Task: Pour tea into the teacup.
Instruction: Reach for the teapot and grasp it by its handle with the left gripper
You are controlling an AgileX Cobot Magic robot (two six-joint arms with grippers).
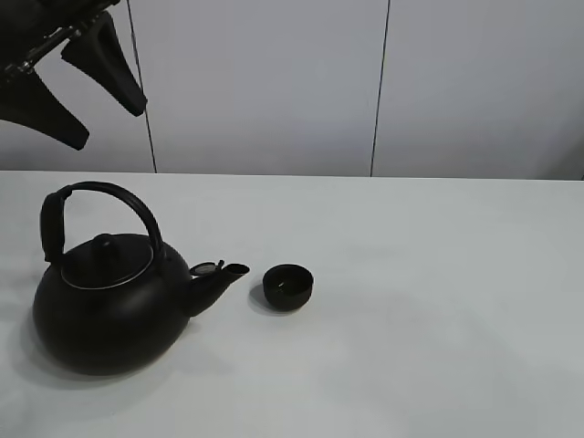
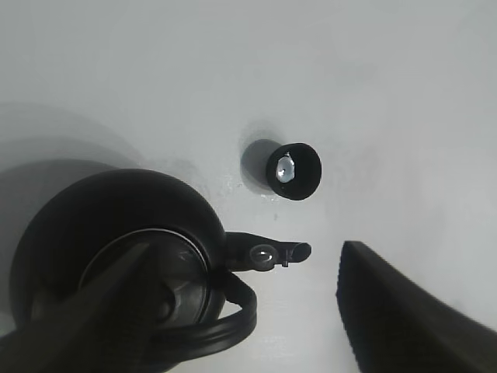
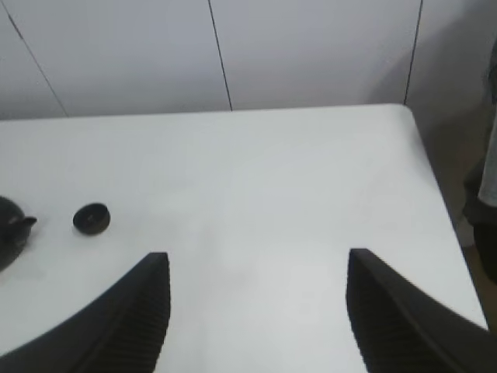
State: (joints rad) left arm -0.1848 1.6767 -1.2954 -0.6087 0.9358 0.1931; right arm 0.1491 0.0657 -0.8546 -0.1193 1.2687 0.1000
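Evidently pre-grasp: left gripper point(image 1: 108, 125) hangs spread and empty, upper left, above the kettle point(image 1: 105, 310), whose spout faces the teacup point(image 1: 288, 286); right gripper point(image 3: 256, 311) likewise.

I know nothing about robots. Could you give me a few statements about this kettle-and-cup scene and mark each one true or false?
1. The kettle stands upright on the table. True.
2. The left gripper grips the kettle's handle. False: it hangs open above the kettle, touching nothing.
3. The teacup sits on the table just beyond the kettle's spout, not touching it. True.
4. Tea is streaming from the spout into the teacup. False: nothing pours; the kettle is not tilted.
5. The right gripper is shut on the teacup. False: it is open over bare table, well away from the teacup.
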